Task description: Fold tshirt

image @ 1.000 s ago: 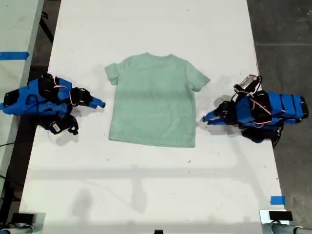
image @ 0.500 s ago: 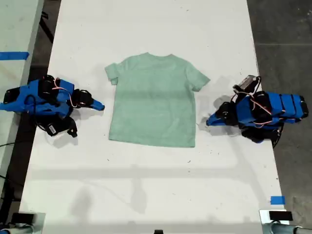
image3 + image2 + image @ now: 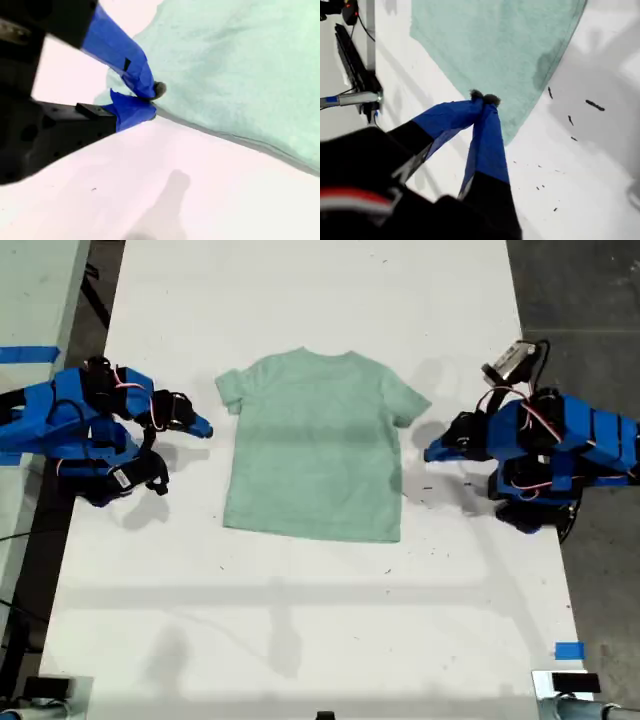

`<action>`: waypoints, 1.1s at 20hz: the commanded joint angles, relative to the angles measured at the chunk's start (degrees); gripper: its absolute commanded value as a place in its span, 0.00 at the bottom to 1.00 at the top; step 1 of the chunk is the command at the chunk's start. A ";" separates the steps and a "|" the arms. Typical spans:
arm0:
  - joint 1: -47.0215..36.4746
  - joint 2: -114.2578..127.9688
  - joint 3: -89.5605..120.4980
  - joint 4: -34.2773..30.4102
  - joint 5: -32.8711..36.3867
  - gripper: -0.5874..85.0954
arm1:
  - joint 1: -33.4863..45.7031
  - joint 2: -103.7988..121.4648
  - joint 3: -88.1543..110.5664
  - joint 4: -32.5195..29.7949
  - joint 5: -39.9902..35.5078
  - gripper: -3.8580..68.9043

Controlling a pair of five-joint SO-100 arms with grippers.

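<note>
On the middle of the white table (image 3: 300, 620) lies the tshirt (image 3: 315, 445), spread flat and face up. Its round neck points toward the far end of the exterior view and its straight hem toward the near end. Both short sleeves stick out to the sides, and the cloth shows only soft wrinkles, with no fold in it yet.

Just off the sleeve on the exterior view's left hangs my second gripper (image 3: 205, 428), its blue tips pointing at the cloth but clear of it. Its own camera shows the jaws (image 3: 150, 100) drawn together with nothing between them, and the pale green tshirt (image 3: 240, 65) lies just beyond.

Off the tshirt's other side, on the exterior view's right, my first gripper (image 3: 430, 452) points inward near the sleeve, apart from the fabric. In its own camera the two blue jaws meet at the tips (image 3: 484, 98), pinching nothing, with the tshirt (image 3: 495, 45) ahead of them. A few small dark specks (image 3: 594, 105) dot the table beside that edge.

A scrap of blue tape (image 3: 568, 650) sits near the table's near corner on the exterior view's right.
</note>
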 commanded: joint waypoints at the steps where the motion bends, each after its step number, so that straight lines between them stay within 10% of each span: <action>1: -4.83 -12.92 -20.04 4.83 6.33 0.01 | 6.86 -7.65 -13.18 4.04 -8.70 0.04; 13: -23.20 -44.82 -60.47 21.80 20.04 0.01 | 32.43 -42.36 -51.24 13.80 -35.24 0.04; 17: -23.82 -46.76 -60.29 21.97 20.39 0.01 | 34.98 -44.82 -51.59 13.62 -41.40 0.39; 22: -24.35 -48.25 -60.12 22.06 21.18 0.05 | 39.99 -45.09 -45.26 10.63 -45.97 0.45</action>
